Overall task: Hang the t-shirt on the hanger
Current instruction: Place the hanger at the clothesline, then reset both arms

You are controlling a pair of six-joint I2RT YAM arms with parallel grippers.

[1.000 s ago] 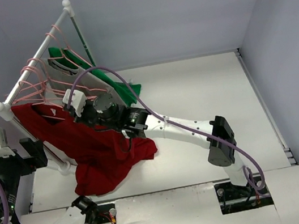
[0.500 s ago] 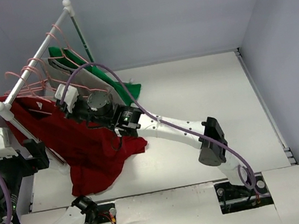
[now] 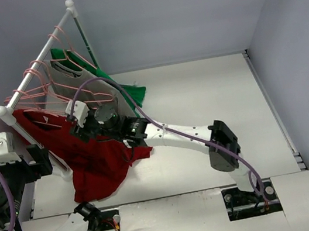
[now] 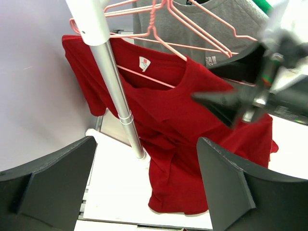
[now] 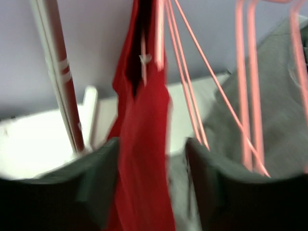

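Top cam looks down from above and behind the arms (image 3: 176,135), rack (image 3: 61,16) upper left. Left wrist cam faces the t-shirt (image 4: 183,110) from a little way off, right wrist cam's right up close, blurry. All three share t-shirt and hangers (image 4: 153,26).

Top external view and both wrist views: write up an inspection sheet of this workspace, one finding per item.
Surface: white table carrying a white tube clothes rack.
Job's things: dark red cloth t-shirt hangs at the rack's near end, a thin pink wire hanger through its neck; its hem reaches the table.
Clutter: grey t-shirt, green garment and spare pink hangers on the same rack.
Grippers: left gripper open, empty, facing the shirt; right gripper open, red cloth between its fingers.
Cables: purple cable arcs over the right arm.
Surroundings: plain pale walls; nothing else seen.
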